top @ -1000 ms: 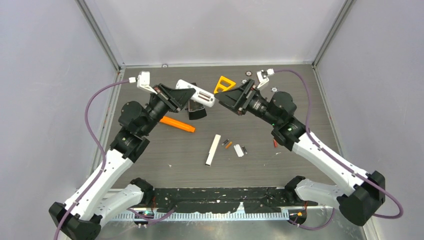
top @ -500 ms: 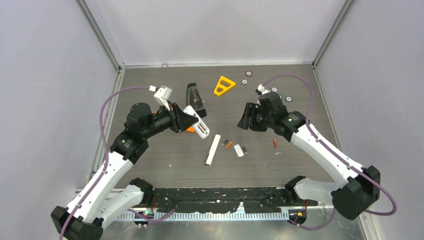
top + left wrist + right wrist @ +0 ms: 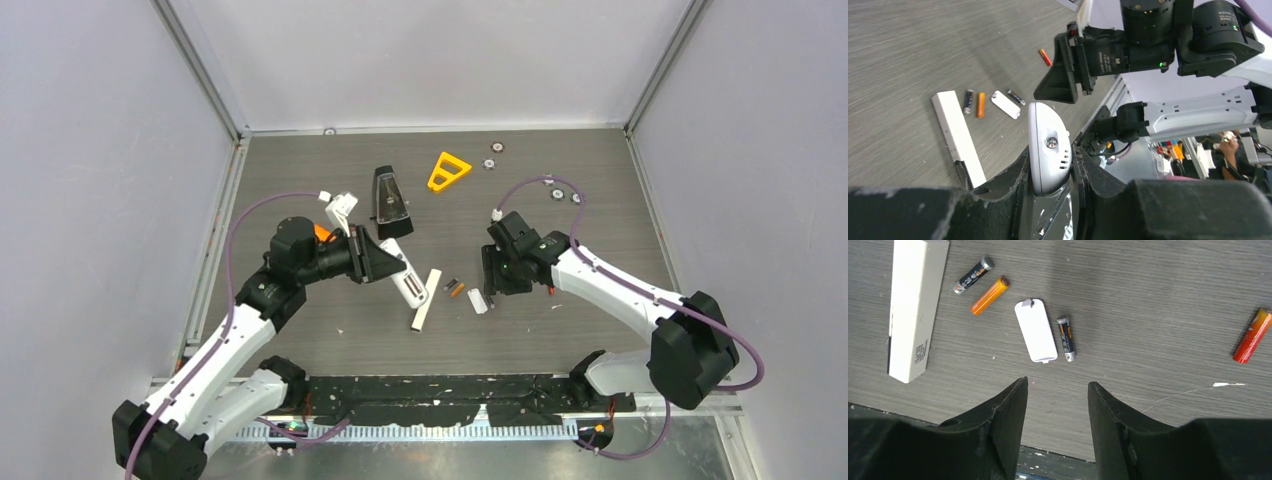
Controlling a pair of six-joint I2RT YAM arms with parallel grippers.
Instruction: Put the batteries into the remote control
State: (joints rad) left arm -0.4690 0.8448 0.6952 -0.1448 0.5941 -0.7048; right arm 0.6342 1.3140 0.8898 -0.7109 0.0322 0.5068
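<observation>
Left gripper (image 3: 1050,167): clamped on the white remote (image 3: 1047,142), which I hold tilted above the tabletop (image 3: 610,190), a little left of its middle.
Right gripper (image 3: 1057,386): jaws apart with nothing between them, hanging over the loose parts.
Batteries: a dark battery (image 3: 973,275) and an orange battery (image 3: 990,295) lie side by side just beside the long white bar (image 3: 915,310). A second dark battery (image 3: 1065,338) lies just beside the white cover (image 3: 1035,330). The red battery (image 3: 1253,336) is well apart, toward the right edge. All lie flat, nearer the near edge than the far.
Step in hand: picking up a battery, I judge.
How I'd do it: set the jaws across the second dark battery, come straight down, keep the finger off the cover, and close on the cell's middle.
Writing: the print on the cells and the grey marks at the bar's end are too small to read.
</observation>
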